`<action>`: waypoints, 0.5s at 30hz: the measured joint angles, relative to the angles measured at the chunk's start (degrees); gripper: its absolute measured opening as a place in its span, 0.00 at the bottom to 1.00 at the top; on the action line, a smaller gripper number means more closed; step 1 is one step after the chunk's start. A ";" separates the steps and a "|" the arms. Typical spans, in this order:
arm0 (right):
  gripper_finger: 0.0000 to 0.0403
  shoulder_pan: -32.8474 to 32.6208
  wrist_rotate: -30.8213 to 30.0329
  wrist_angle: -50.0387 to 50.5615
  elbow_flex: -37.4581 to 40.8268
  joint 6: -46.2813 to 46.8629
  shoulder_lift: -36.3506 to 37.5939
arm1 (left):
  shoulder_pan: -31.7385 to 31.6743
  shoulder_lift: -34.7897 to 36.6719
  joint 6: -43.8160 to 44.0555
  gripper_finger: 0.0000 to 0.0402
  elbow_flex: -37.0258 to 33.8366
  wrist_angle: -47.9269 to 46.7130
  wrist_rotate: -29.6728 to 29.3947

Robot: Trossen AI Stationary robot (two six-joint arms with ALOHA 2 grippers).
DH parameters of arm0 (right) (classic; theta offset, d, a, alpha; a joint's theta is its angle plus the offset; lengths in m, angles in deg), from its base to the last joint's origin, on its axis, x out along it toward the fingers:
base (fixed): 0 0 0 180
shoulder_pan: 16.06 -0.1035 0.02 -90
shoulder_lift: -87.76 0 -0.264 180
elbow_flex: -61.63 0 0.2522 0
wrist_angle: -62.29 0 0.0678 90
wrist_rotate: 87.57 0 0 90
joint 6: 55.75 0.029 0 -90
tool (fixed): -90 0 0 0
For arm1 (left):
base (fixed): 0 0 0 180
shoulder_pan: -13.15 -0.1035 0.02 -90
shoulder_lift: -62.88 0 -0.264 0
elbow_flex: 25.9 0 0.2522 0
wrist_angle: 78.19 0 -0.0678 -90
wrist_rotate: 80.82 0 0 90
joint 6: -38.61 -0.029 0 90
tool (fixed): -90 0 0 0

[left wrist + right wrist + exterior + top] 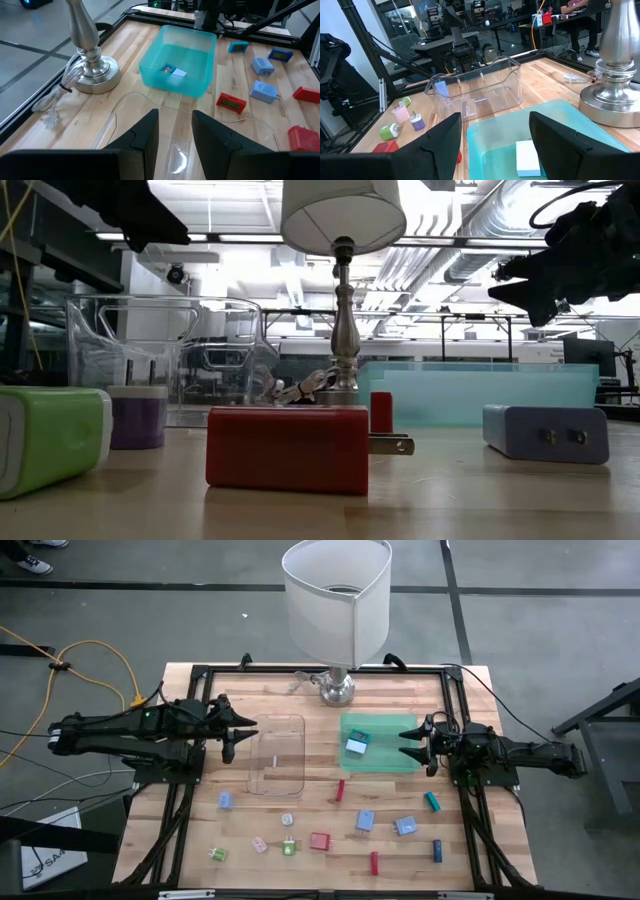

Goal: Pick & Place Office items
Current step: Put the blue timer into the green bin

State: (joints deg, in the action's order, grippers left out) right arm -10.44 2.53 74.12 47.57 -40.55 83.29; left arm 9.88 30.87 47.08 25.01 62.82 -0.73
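The right gripper hovers over the green tray, fingers apart and empty; one pale block and a teal item already lie inside; the other pieces sit scattered nearer the front edge; it should move toward the front edge, then descend onto one piece; the left gripper waits, narrowly parted and empty, at the clear tray.

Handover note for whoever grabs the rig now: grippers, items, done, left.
Left gripper: open, empty, hovering at the left edge of the clear tray.
Right gripper: open, empty, at the right edge of the green tray.
Done: a whitish block and a teal item lie in the green tray. The clear tray looks empty.
Left: the other office items still lie loose on the table, in front of the trays, among them the red plug block, the green block, the blue stick and the teal stick.
Mind the lamp behind the trays.
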 joint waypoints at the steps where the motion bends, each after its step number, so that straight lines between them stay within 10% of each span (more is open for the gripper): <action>1: 0.55 -0.01 0.02 0.04 0.00 -0.02 0.00 | 0.00 0.00 0.00 0.27 0.00 0.00 0.00; 15: 0.55 -0.42 -4.06 -1.28 -1.57 -7.53 -2.17 | 0.01 -0.01 0.13 0.27 0.00 0.00 0.00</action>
State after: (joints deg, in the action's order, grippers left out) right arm -10.86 -1.53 72.84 46.00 -48.08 81.12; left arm 9.90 30.86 47.22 25.01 62.82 -0.73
